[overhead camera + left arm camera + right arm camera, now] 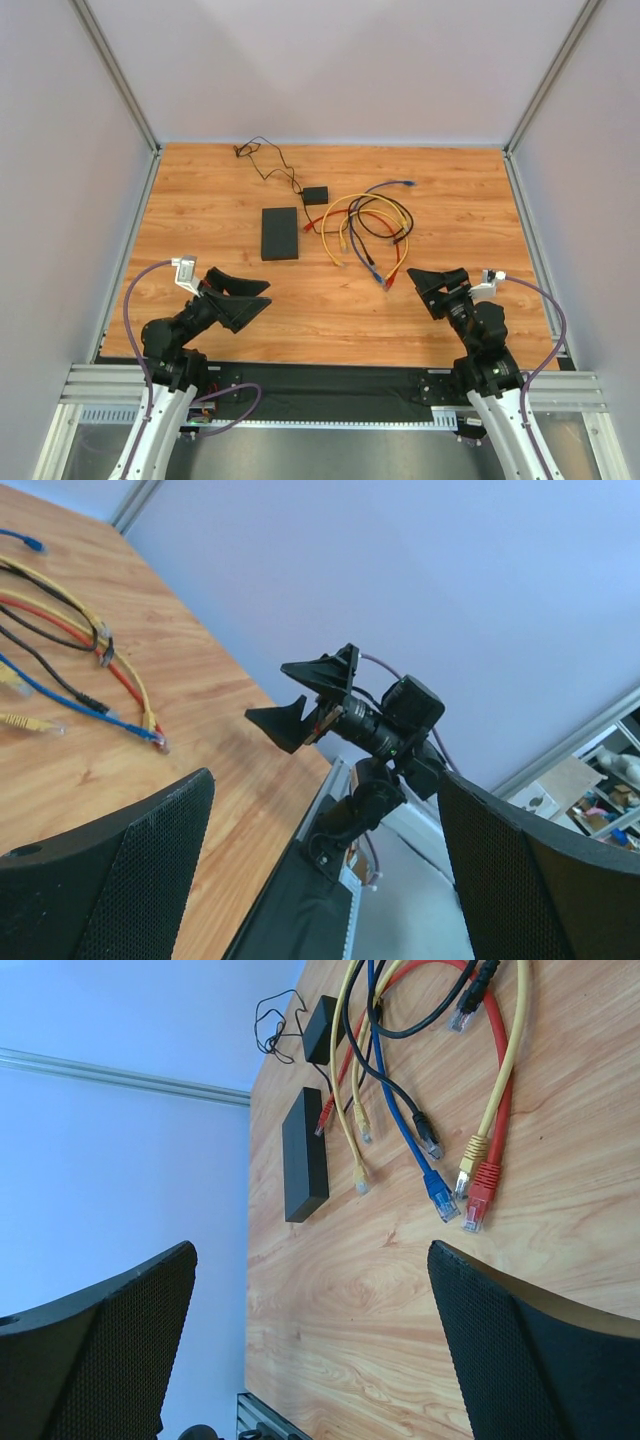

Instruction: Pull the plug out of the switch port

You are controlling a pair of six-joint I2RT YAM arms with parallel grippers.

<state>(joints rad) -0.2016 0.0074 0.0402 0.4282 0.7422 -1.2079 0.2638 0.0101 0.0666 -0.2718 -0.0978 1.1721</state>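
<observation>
While both hands are spread:
Switch (280, 233): lying mid-worktop (200, 190).
Red plug (324, 1118): apparently touching its edge; seated or pulled, unclear.
Left hand (240, 298), right hand (432, 283): hovering near-side, holding nothing.

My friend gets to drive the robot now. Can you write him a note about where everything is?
Left claw: open, holding nothing, above the table's near edge.
Right claw: open, holding nothing, near the cable ends.
The switch lies flat mid-table, with the network cables in a tangle on its right.
One red plug lies right at the switch; whether it sits in a port cannot be told. Check that before pulling.
</observation>
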